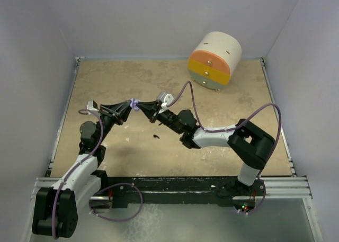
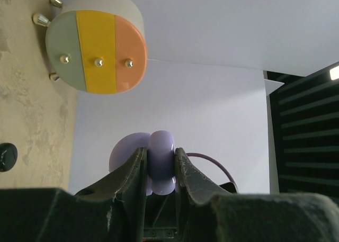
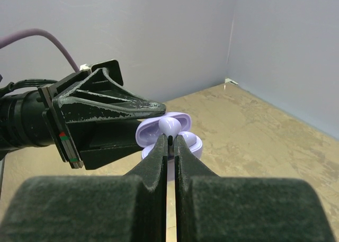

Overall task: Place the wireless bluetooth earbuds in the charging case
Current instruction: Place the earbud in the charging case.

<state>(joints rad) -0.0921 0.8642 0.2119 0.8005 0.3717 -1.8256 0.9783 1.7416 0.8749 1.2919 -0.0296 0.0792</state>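
Well clear of the walls point(image 1: 159, 19), above the mottled tan table point(image 1: 106, 78), my left gripper point(image 1: 130, 105) clamps the glossy lavender charging case point(image 2: 161, 162) while my right gripper point(image 3: 169, 142) pinches a rounded lavender earbud point(image 3: 170, 126) right at it.

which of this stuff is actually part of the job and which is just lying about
job: lavender charging case in left pincer; lavender earbud at right pincer; black earbud on table
lying about: round striped drawer box
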